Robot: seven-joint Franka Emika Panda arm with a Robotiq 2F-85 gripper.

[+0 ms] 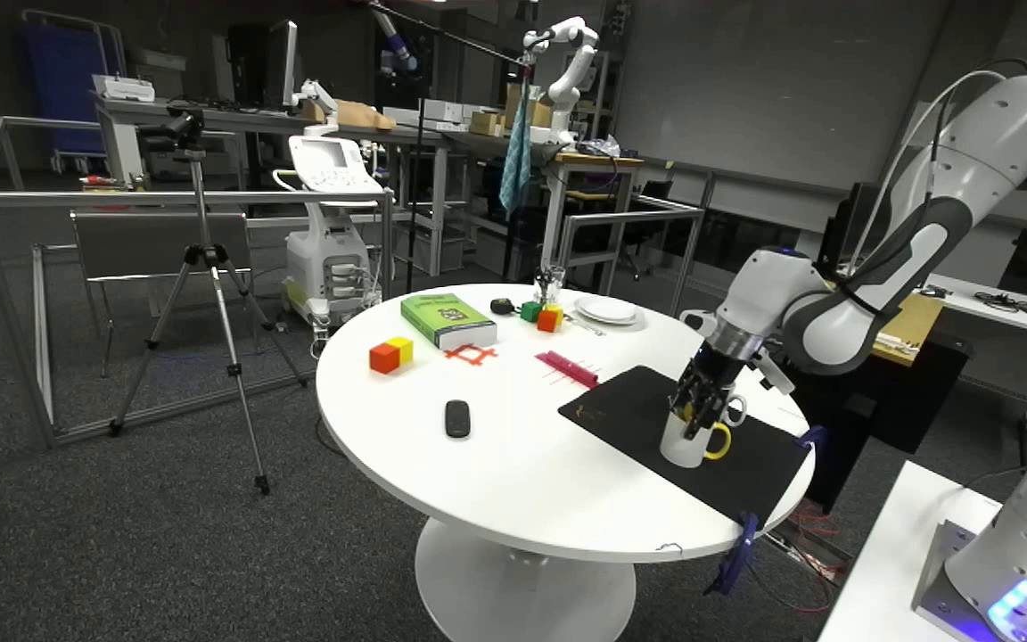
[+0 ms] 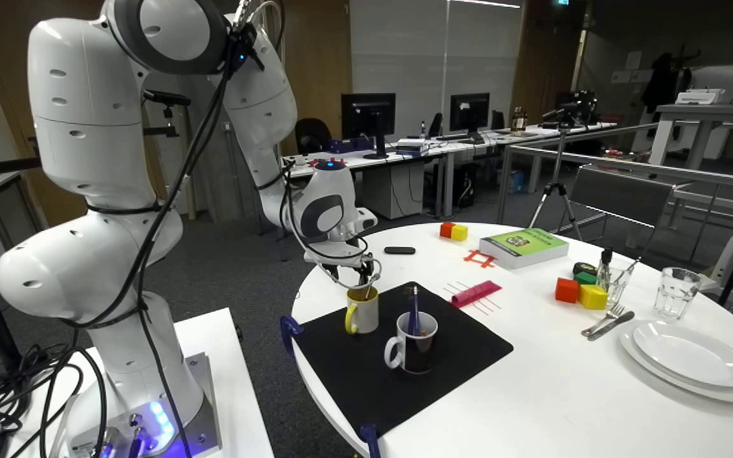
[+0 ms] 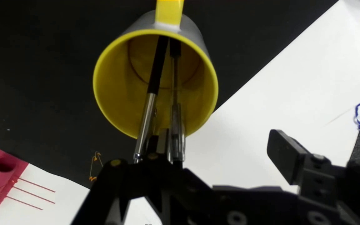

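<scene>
A white mug with a yellow inside and handle (image 3: pixel 114 84) stands upright on the black mat (image 2: pixel 468 343). Two pens lean in it: a silver and black pen (image 3: pixel 148 115) and a clear pen (image 3: pixel 176 131). In the wrist view my gripper (image 3: pixel 219 139) is open over the mug's rim side. One finger (image 3: pixel 162 142) sits between the pens' upper ends, with the clear pen on its inner side; the opposite finger (image 3: pixel 284 153) stands well away, over white table. Beside this mug is a white and dark mug (image 2: pixel 417 350) with a blue pen-like item (image 2: pixel 414 315).
Blue clamps (image 2: pixel 288 331) grip the mat at the table edge. Around lie a pink tube-shaped holder (image 2: pixel 474 292), a green book (image 2: pixel 524 245), coloured cubes (image 2: pixel 567 290), a black remote (image 1: pixel 457 418), stacked plates (image 2: pixel 691 356), cutlery (image 2: pixel 611 321) and a drinking glass (image 2: pixel 677 289).
</scene>
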